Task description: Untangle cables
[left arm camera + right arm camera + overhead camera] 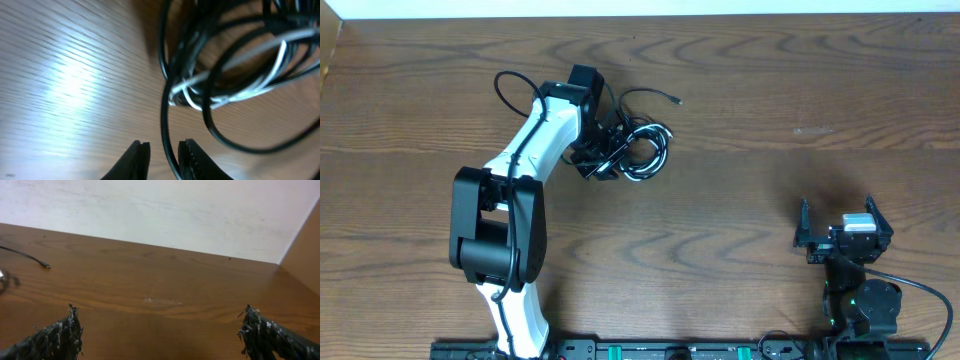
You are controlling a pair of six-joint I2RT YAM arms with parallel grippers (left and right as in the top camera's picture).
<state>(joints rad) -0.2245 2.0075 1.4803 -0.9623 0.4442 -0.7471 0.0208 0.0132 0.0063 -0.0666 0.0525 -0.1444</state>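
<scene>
The cables [648, 150] lie in a tangled bundle of black loops and one white cord [248, 53] at the table's upper middle. My left gripper [610, 158] is down at the bundle's left side. In the left wrist view its jaws [164, 151] stand narrowly apart, and one black strand [162, 112] runs between them, close against the right finger with a gap to the left one. A loose black end with a small plug [674, 99] trails to the upper right. My right gripper [840, 214] rests wide open at the lower right, far from the cables, with nothing between its fingers [160, 330].
The left arm's own thick black wire [505, 85] arcs beside its white link. The table's back edge meets a white wall [175, 210]. The plug end [44, 265] shows at the far left of the right wrist view. The arm bases stand along the front edge.
</scene>
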